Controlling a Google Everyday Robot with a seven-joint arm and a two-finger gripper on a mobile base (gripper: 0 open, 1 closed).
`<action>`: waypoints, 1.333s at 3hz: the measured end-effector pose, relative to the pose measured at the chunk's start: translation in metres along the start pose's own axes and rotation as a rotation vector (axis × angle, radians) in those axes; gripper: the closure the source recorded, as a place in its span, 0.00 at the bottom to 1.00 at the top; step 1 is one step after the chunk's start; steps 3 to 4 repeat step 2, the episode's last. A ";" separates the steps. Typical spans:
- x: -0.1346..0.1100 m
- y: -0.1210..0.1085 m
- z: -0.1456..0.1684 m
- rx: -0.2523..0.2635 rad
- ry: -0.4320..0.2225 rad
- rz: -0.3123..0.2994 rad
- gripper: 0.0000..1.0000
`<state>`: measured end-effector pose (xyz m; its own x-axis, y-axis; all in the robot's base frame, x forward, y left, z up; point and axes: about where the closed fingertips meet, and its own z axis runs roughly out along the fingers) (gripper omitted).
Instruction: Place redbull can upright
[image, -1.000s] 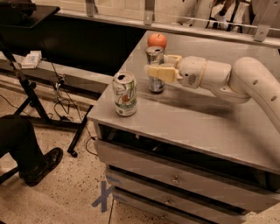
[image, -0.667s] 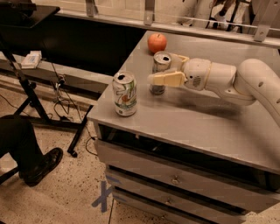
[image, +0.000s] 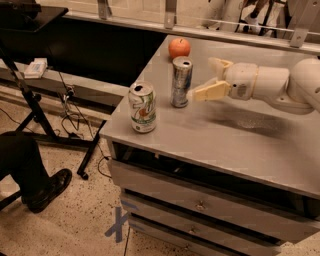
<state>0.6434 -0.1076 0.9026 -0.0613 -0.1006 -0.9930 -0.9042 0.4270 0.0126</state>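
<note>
The redbull can (image: 181, 81), slim and silver-and-blue, stands upright on the grey table (image: 240, 135) near its left part. My gripper (image: 209, 77) is just to the right of the can, open, with its cream fingers (image: 210, 91) spread and apart from the can. Nothing is held.
A wider white-and-green soda can (image: 142, 107) stands upright near the table's front-left corner. An orange fruit (image: 179, 48) sits behind the redbull can. Drawers (image: 200, 205) are under the table. A person's leg and shoe (image: 30, 175) are on the floor at left.
My gripper has let go of the redbull can and drawn back to the right. The can stays standing upright on the table.
</note>
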 end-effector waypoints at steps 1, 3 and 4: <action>-0.002 -0.026 -0.045 0.035 0.089 -0.069 0.00; -0.016 -0.061 -0.109 0.124 0.218 -0.128 0.00; -0.016 -0.061 -0.109 0.124 0.218 -0.128 0.00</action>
